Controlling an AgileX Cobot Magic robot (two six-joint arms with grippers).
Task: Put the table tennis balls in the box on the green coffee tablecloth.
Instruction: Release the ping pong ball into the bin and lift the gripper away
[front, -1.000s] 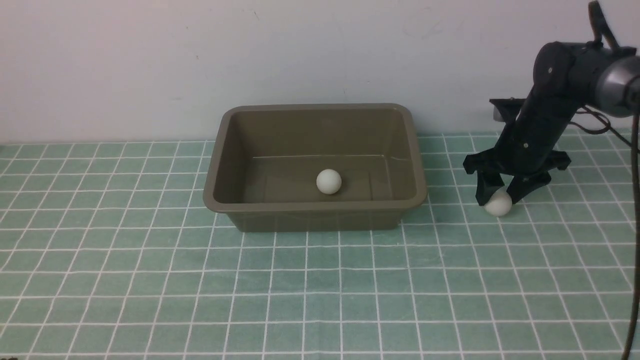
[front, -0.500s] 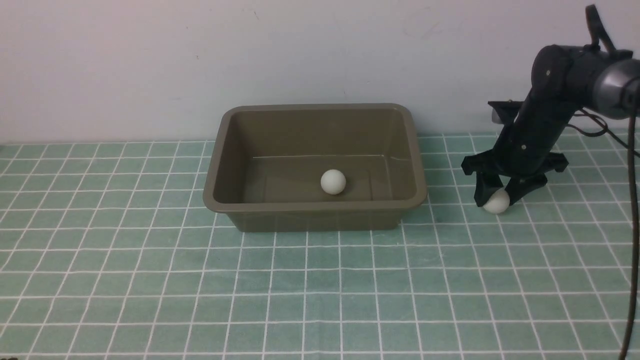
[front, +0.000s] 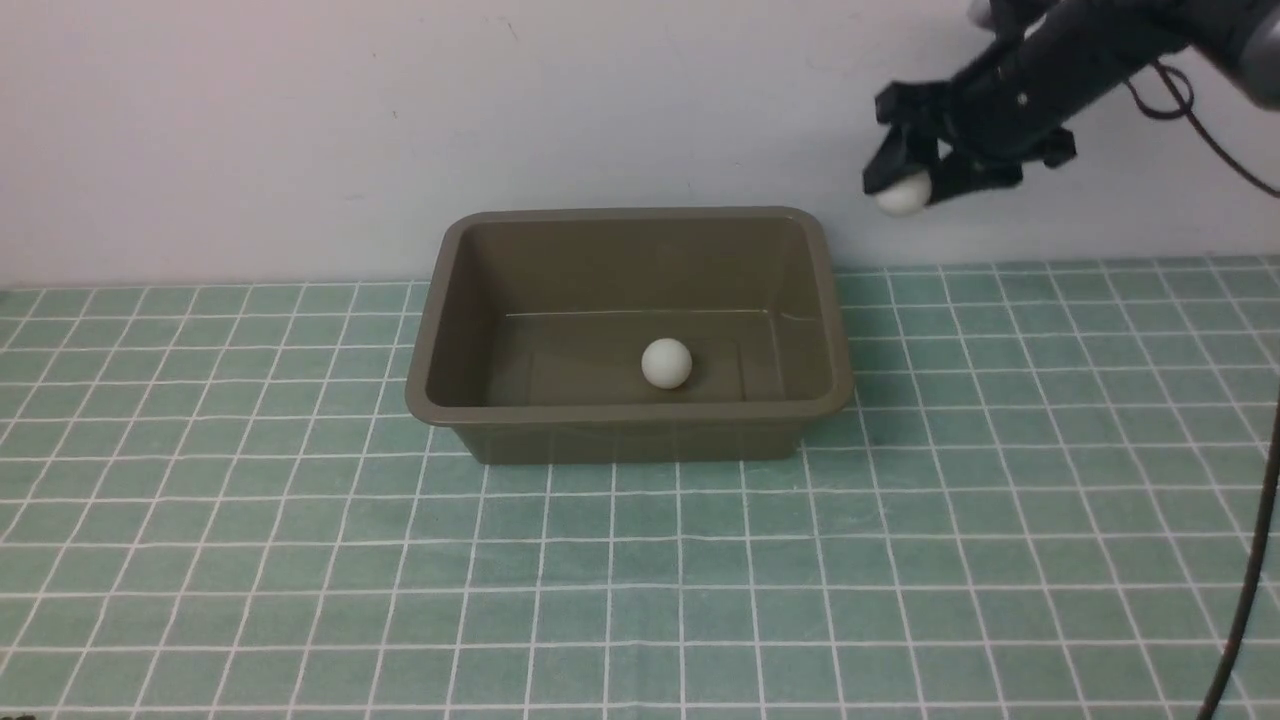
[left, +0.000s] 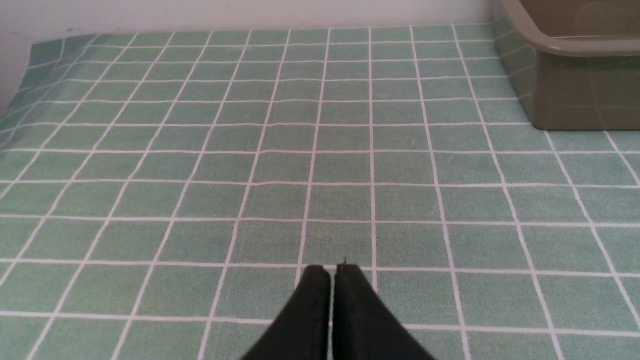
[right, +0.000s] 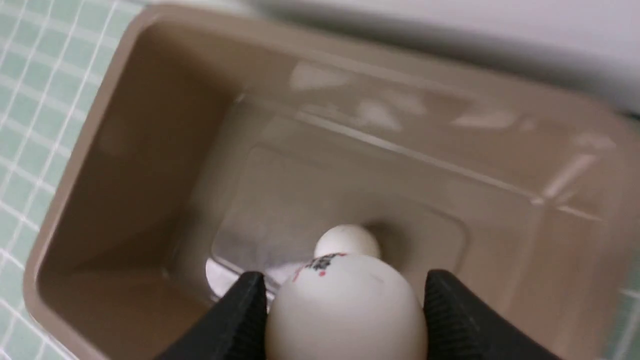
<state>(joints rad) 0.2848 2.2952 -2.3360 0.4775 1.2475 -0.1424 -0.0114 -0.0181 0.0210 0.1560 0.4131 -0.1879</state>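
The olive-brown box (front: 445, 300) stands on the green coffee tablecloth (front: 640, 580) near the back wall. One plain white table tennis ball (front: 666, 362) lies on the box floor; the right wrist view shows it too (right: 345, 240). My right gripper (front: 905, 185) is raised high, just beyond the box's right end, shut on the other table tennis ball (front: 903, 194). That ball (right: 345, 310) carries a dark printed logo and sits pinched between both black fingers (right: 450, 310). My left gripper (left: 332, 272) hovers low over the cloth, shut and holding nothing.
The white wall (front: 300, 120) rises right behind the box. The right arm's black cable (front: 1245, 590) hangs down at the right edge. In the left wrist view a corner of the box (left: 575, 85) shows, and the cloth's edge (left: 20, 75) lies toward the wall.
My right gripper, shut on the logo ball, lifted it off the cloth and carried it up and leftward toward the box. The ball in the box rolled slightly.
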